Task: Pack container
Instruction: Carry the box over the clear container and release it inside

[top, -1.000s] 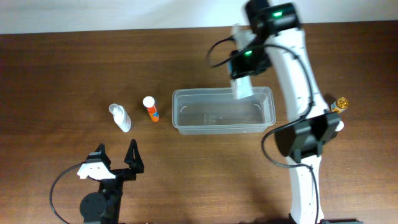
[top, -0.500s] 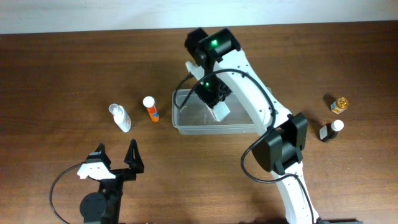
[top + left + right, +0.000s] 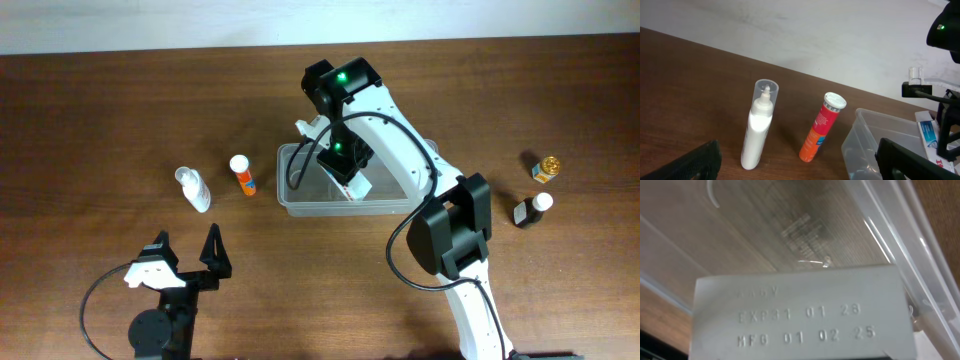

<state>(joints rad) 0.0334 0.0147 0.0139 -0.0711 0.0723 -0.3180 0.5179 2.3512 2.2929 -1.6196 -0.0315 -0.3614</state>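
Note:
The clear plastic container (image 3: 296,198) stands mid-table; it also shows in the left wrist view (image 3: 875,135) and the right wrist view (image 3: 790,225). My right gripper (image 3: 345,172) reaches down into the container's left half, shut on a small white box (image 3: 354,185). The box's printed end (image 3: 800,312) fills the lower half of the right wrist view just above the container floor, and it hides the fingers. My left gripper (image 3: 185,250) is open and empty near the front left, facing a white spray bottle (image 3: 195,190) and an orange tube (image 3: 242,175).
In the left wrist view the white bottle (image 3: 760,125) and the orange tube (image 3: 822,127) stand upright left of the container. A small amber bottle (image 3: 545,168) and a dark bottle with a white cap (image 3: 530,210) stand at the right.
My right arm has swung left from the container's right end to its left half and lowered the white box inside. The left arm has not moved.

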